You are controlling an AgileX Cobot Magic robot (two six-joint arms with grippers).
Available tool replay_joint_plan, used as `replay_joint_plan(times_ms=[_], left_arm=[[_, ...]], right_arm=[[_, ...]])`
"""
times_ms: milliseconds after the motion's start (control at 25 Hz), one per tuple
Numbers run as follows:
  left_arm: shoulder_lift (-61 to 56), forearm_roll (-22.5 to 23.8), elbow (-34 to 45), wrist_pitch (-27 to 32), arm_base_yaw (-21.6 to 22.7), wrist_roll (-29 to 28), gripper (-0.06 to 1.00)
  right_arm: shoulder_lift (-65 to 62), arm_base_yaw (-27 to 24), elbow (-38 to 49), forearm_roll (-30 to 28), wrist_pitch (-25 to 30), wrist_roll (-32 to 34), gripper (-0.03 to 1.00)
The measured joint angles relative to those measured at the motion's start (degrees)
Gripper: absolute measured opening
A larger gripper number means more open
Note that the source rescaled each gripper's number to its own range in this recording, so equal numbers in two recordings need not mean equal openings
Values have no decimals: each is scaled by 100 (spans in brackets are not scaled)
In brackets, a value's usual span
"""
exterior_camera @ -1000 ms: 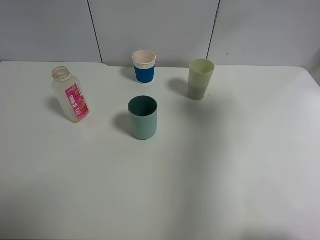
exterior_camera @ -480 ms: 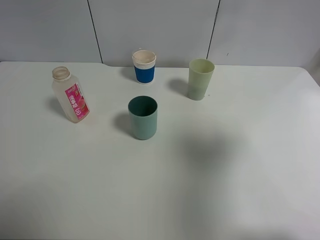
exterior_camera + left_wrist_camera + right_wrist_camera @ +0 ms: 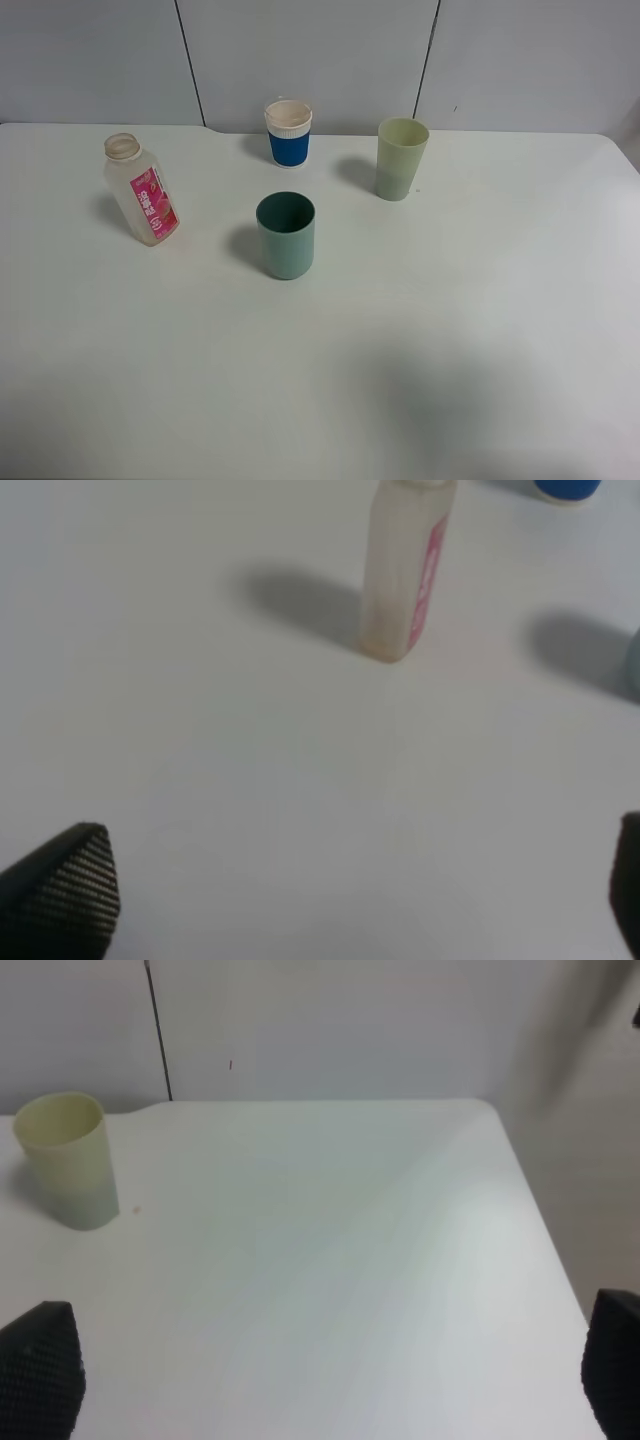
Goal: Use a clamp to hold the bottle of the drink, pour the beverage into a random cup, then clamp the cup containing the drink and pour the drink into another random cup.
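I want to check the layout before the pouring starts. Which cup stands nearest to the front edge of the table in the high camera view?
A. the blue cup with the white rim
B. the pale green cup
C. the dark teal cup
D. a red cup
C: the dark teal cup stands nearer the front than the blue cup and the pale green cup, which both stand by the wall.

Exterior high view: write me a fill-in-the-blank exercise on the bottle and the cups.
1. The bottle with the pink label has no ____ on its neck.
2. The number of cups on the table is ____.
3. The cup nearest the wall is the white cup with a ____ band.
4. The cup standing closest to the camera is the ____ one.

Missing words: cap; three; blue; teal
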Motion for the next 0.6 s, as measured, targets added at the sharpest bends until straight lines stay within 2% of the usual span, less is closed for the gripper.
replay_joint_plan(times_ms=[160, 360, 600], left_arm=[[0, 0, 0, 0, 0, 0, 100], [0, 0, 0, 0, 0, -35, 100], [0, 0, 0, 0, 0, 0, 100]], right_arm=[[-387, 0, 0, 0, 215, 0, 100], [-441, 0, -12, 188, 920, 5, 100], [-441, 0, 582, 188, 938, 0, 100]])
